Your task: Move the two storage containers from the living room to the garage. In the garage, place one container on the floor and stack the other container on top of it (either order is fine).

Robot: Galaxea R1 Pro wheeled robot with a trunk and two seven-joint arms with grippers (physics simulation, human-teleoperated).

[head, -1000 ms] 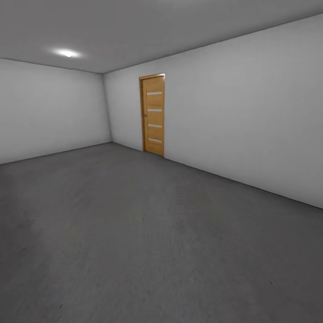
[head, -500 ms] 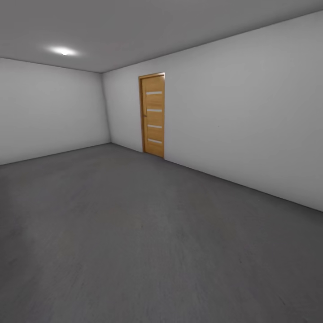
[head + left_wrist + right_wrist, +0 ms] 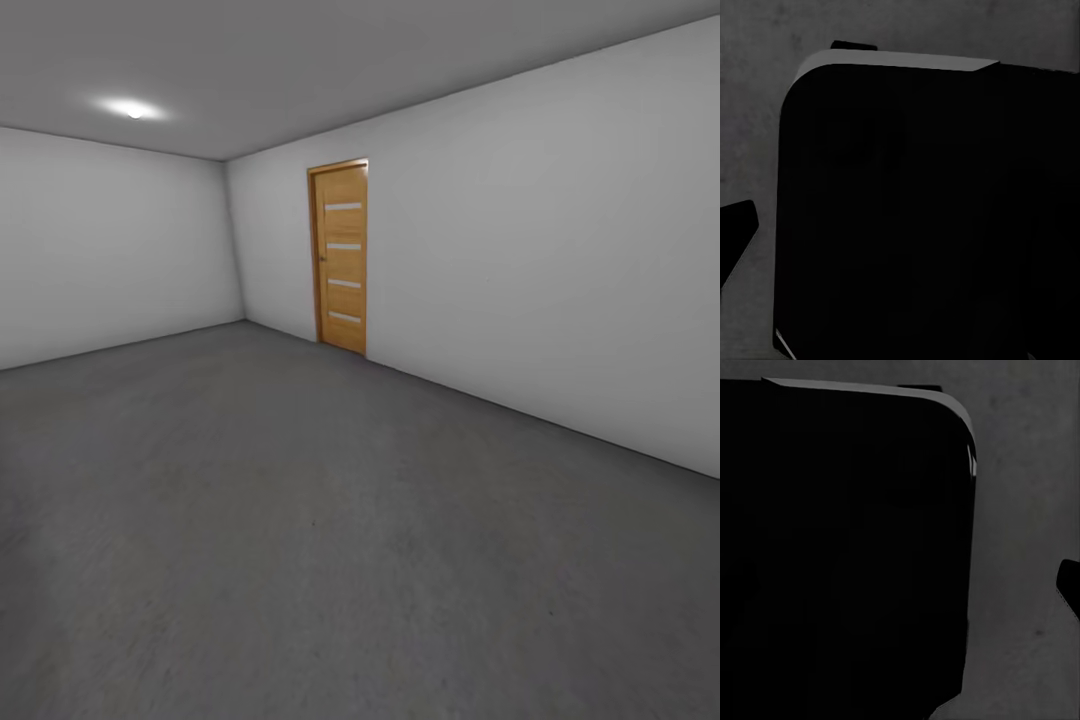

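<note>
Whole head view shifts slightly between frames: camera moving, door (image 3: 341, 256) a touch larger; nothing in room itself moves. Robot in garage: dark grey floor (image 3: 300, 520), white walls (image 3: 540, 260), ceiling light (image 3: 130, 108) up and to the left of door. Landmark: door on wall ahead; floor before it bare. Storage containers not seen near door. Wrist views dark: black robot body (image 3: 915, 217) over grey floor; pincer state of either arm cannot tell. Judgement: no stack in sight; placing and stacking apparently left.
</note>
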